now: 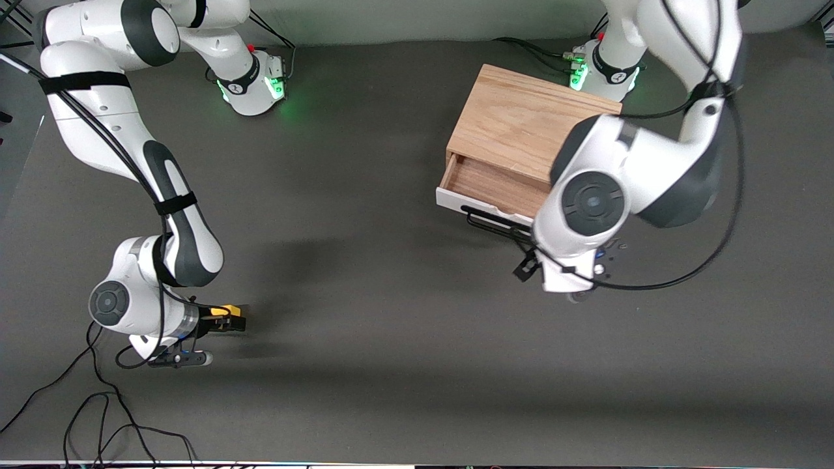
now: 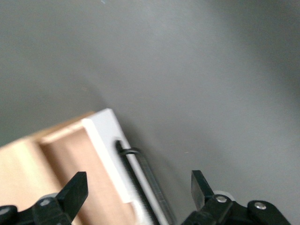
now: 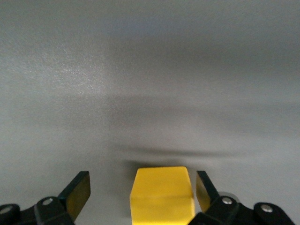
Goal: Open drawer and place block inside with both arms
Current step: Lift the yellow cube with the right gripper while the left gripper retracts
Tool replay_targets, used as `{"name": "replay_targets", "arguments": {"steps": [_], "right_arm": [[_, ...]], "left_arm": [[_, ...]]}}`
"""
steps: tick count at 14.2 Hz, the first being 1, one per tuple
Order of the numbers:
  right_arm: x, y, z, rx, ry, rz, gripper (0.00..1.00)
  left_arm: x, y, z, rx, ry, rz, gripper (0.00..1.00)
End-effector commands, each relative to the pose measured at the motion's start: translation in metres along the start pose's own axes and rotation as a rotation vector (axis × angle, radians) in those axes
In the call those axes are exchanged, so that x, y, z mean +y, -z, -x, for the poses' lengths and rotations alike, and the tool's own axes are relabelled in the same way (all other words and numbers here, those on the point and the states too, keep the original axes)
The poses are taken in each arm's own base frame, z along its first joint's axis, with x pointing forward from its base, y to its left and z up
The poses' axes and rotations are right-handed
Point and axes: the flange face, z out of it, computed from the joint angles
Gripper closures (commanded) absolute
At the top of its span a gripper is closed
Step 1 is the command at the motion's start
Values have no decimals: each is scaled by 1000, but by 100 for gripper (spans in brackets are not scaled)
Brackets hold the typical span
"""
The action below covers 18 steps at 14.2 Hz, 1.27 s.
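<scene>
- Yellow block [image 3: 162,194] on the table, between the spread fingers of the right gripper [image 3: 140,192], ungripped.
- Left gripper [image 2: 138,187] wide, empty, over the handle [image 2: 140,187] of the part-open drawer [image 1: 490,189]; only the right arm bent low.

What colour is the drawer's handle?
Black; the handle shows best in the left wrist view.

The table [image 1: 391,312] is covered from edge to edge in a matte, dark grey surface, plain and unmarked, with soft shadows lying across its middle and in a long band near the edge closest to the front camera. Loose black cables [image 1: 98,423] curl on it in loops at the corner nearest that camera, toward the right arm's end. A thin pale strip [image 1: 195,465] runs along that same near edge. A light grey backdrop [image 1: 391,19] borders the opposite edge.
</scene>
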Motion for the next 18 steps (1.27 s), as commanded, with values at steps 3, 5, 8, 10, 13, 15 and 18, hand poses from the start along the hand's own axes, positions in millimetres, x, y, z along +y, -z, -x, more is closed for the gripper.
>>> {"name": "replay_targets", "arguments": {"steps": [3,5,8,10,13,15,18], "right_arm": [[-3,-10,14,-1,19,16,0],[8,-10,15,-12,11,31,0],[13,-6,25,-77,9,34,0],[14,-4,28,-99,6,37,0],[14,16,28,-95,17,39,38],[12,26,19,-63,38,57,58],[8,33,10,-40,43,68,59]], "left_arm": [[-96,86,-27,2,-269,-18,1],[-120,106,-39,26,-398,-3,1],[-156,127,-59,51,-553,11,1],[-175,132,-62,54,-602,-6,1],[-197,134,-86,55,-728,8,1],[-206,134,-96,46,-746,11,1],[-211,132,-95,28,-761,0,1]]}}
